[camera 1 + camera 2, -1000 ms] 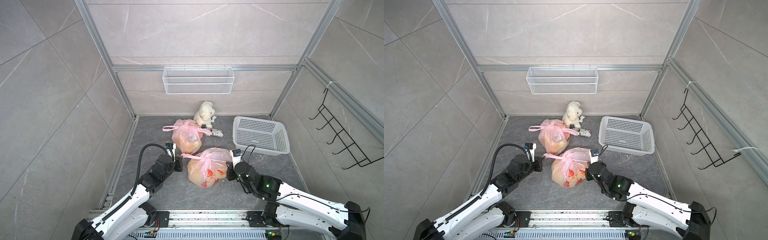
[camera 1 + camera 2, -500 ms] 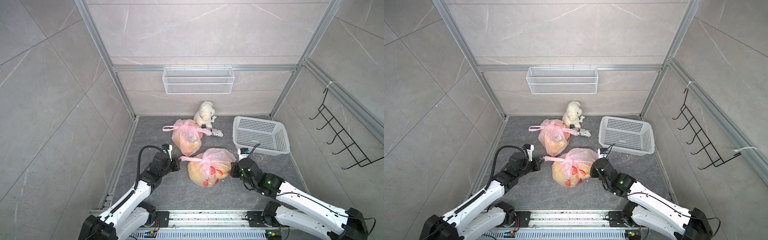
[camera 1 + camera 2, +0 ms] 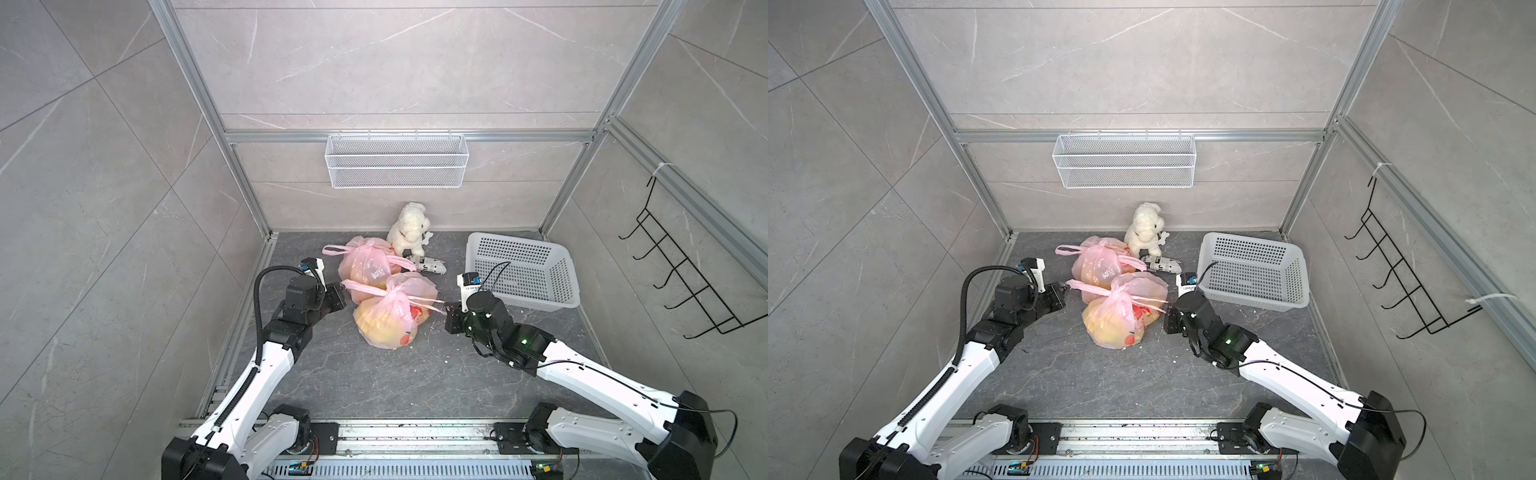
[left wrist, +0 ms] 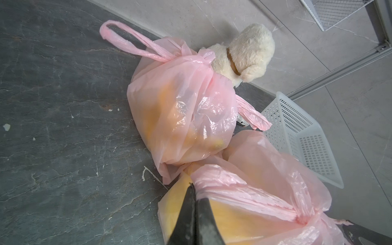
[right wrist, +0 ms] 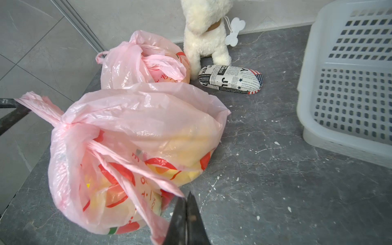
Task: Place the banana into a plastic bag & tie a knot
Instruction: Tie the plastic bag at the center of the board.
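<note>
In both top views, the tied bag lay on the table with yellow contents showing through, its left handle stretched to the left gripper and its right handle to the right gripper. The left wrist view showed fingers pressed together on pink plastic. The right wrist view showed the same pinch.

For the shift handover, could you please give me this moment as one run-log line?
phase: knot | near pink bag: tied | left gripper: shut on left handle end | right gripper: shut on right handle end | both ends taut
</note>
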`<state>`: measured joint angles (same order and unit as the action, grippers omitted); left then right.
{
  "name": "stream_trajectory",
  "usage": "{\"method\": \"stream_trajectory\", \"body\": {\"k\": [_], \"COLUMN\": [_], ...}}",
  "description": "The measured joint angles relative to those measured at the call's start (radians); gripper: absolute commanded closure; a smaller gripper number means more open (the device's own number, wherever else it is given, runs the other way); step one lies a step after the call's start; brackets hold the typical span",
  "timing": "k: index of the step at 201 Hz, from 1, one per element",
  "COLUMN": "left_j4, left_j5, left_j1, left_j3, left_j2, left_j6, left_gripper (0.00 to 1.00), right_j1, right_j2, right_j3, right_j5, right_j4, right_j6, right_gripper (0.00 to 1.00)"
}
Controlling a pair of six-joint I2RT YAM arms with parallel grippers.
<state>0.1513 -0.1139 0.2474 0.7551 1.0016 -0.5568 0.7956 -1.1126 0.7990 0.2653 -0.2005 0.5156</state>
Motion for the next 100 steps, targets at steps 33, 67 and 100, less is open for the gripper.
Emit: {"method": "stream_trajectory", "body": {"k": [33, 67, 100], "left_j4": [0.013, 0.053, 0.115], "left_j5": [-0.013, 0.027, 0.109], "left_j1": [-0.007, -0.032, -0.058], "left_j3": [-0.039, -0.079, -0.049], "left_j2": [0.007, 0.006, -0.024], "left_j6": [0.000, 0.002, 0.011], "left_gripper": [1.00, 0.74, 0.45], "right_j1": [0.025, 0.008, -0.038], "right_j2": [-0.020, 0.029, 0.119], "right_j3": [-0.068, -0.085, -0.082], "right_j5": [0.002, 0.058, 0.086], "right_j4": [0.022, -0.037, -0.115], "right_j6": [0.008, -0.009, -0.072], "right_gripper": [0.99, 0.56, 0.27]}}
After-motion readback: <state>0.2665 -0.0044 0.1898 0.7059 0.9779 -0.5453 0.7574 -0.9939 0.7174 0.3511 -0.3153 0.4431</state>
